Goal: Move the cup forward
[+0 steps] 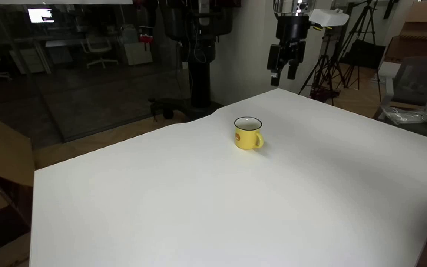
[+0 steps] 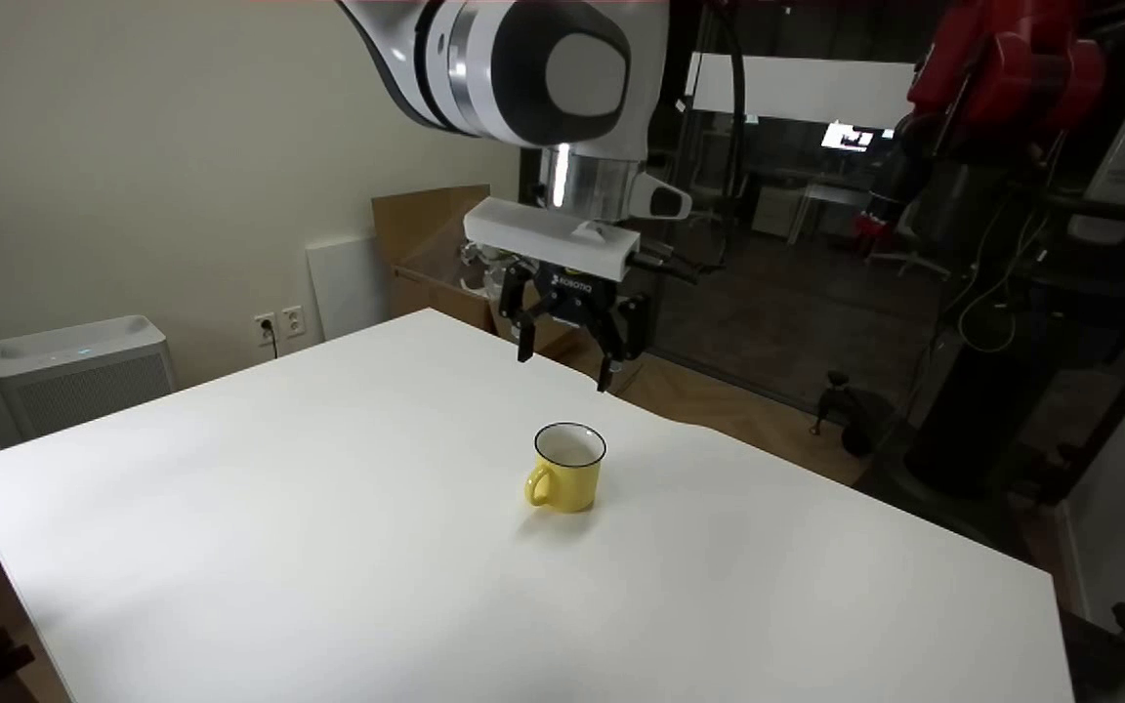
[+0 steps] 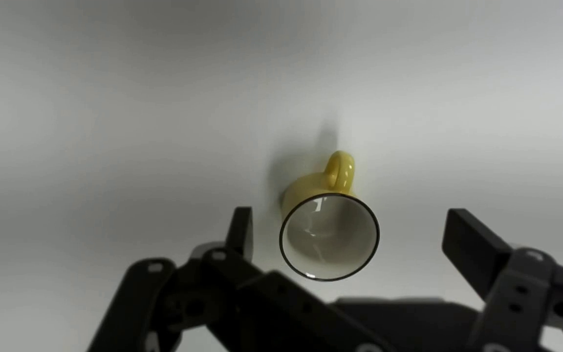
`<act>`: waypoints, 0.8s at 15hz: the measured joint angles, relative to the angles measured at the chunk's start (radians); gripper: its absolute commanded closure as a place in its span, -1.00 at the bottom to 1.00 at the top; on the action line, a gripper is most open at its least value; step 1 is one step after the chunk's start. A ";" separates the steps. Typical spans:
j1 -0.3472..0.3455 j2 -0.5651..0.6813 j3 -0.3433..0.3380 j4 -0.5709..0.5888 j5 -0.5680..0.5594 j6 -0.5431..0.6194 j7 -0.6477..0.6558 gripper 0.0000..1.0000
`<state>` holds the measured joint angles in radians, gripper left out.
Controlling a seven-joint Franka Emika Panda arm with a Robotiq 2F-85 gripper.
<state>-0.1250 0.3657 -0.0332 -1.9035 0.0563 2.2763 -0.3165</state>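
Observation:
A yellow cup with a black rim and white inside stands upright on the white table (image 1: 154,200). The cup (image 1: 246,139) (image 2: 572,486) shows in both exterior views, near the middle of the table. My gripper (image 1: 283,79) (image 2: 564,369) is open and empty in the air above the table, higher than the cup and apart from it. In the wrist view the cup (image 3: 329,239) appears between the spread fingers of the gripper (image 3: 348,225), closer to the left finger. Its handle points toward the top of that view.
The table edge (image 2: 787,467) runs behind the cup in an exterior view. A dark robot stand with a red arm (image 2: 1012,78) is beyond that edge. Cardboard boxes (image 1: 9,152), tripods (image 1: 358,40) and a chair (image 1: 421,79) stand off the table.

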 measured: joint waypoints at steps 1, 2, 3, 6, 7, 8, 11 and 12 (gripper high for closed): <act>0.000 0.008 0.004 -0.001 0.025 0.048 0.004 -1.00; 0.000 0.021 0.009 -0.001 0.047 0.106 0.010 -1.00; 0.001 0.038 0.015 0.000 0.065 0.168 0.025 -1.00; 0.005 0.106 0.040 0.005 0.107 0.328 0.078 -1.00; 0.009 0.128 0.046 0.008 0.110 0.359 0.091 -1.00; 0.011 0.143 0.051 0.011 0.113 0.374 0.100 -1.00; 0.012 0.155 0.052 0.019 0.116 0.379 0.101 -1.00; 0.009 0.156 0.056 0.019 0.115 0.371 0.094 -1.00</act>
<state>-0.1164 0.5220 0.0229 -1.8844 0.1714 2.6470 -0.2226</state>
